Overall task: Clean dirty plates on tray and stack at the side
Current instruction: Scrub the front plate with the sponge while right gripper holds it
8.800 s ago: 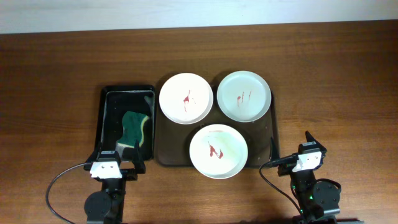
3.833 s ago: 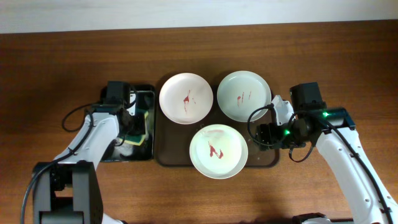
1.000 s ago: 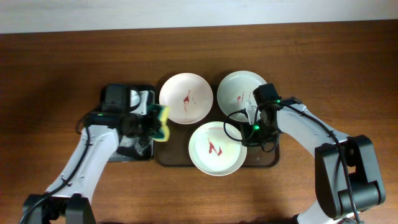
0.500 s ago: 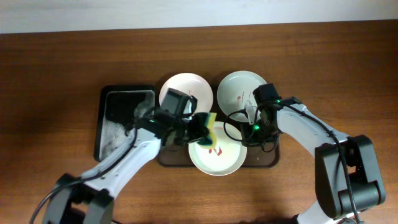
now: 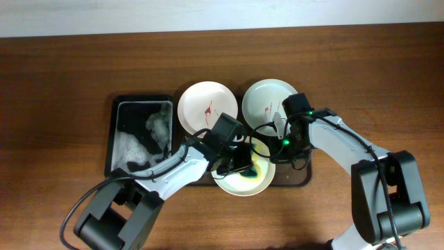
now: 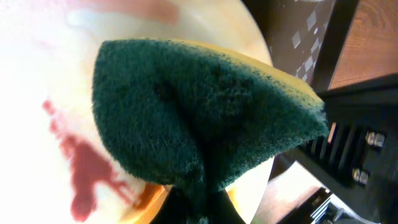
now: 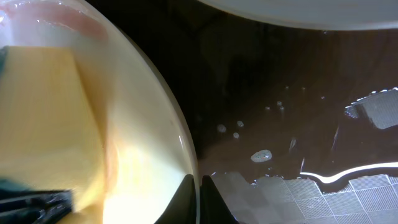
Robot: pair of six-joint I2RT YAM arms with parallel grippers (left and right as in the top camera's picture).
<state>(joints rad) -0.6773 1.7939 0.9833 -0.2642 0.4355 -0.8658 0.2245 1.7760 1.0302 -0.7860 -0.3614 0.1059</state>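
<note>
From above, the left claw (image 5: 236, 161) pinches a folded sponge (image 5: 251, 167) and presses it onto the front plate (image 5: 239, 187) directly under it, on the brown tray (image 5: 295, 178). The right claw (image 5: 277, 144) is pressed together on that plate's rim. The left wrist view shows a red smear (image 6: 81, 180) beside the sponge, unwiped. In the right wrist view the rim sits between the fingers (image 7: 213, 202), with wet tray to their right. Hard scrubbing could pull the slick rim free, and the plate would skate.
</note>
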